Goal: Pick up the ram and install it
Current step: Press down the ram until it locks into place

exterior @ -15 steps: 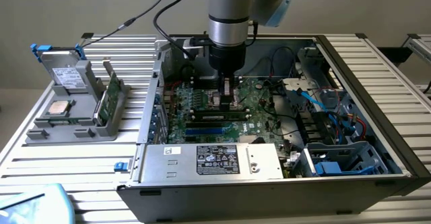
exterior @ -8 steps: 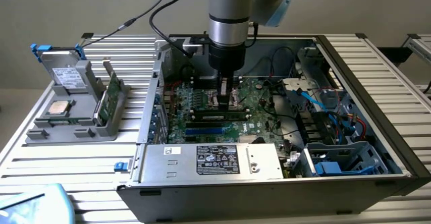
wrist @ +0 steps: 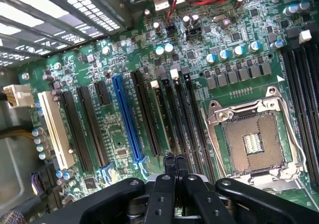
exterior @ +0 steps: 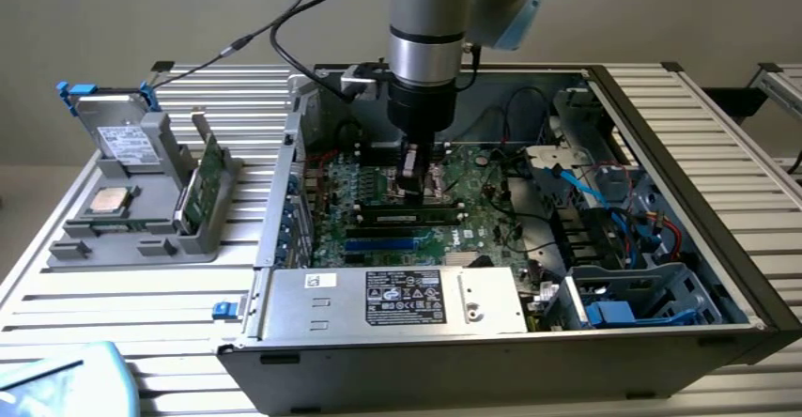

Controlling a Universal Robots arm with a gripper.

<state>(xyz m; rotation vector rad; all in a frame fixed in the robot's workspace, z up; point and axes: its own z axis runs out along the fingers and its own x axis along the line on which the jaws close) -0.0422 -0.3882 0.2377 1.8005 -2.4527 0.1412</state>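
I've got the arm parked over the open PC case (exterior: 701,276) rn, claw (exterior: 419,190) down on the mobo (exterior: 483,201), right above a RAM stick (exterior: 408,217) standing on edge in a black slot. In the wrist view the claw (wrist: 175,165) fingers (wrist: 169,162) are pressed together w/ nothing between them, tips just over the row of black slots (wrist: 174,114) beside the empty CPU socket (wrist: 254,144).

Another green ram (exterior: 201,189) stands upright in the grey holder (exterior: 126,234) on the bench (exterior: 150,285), on the exterior view's left, well apart from the claw. Same holder has the silver CPU (exterior: 111,201) lying flat and the grey drive w/ blue clips (exterior: 115,131) leaning behind it.
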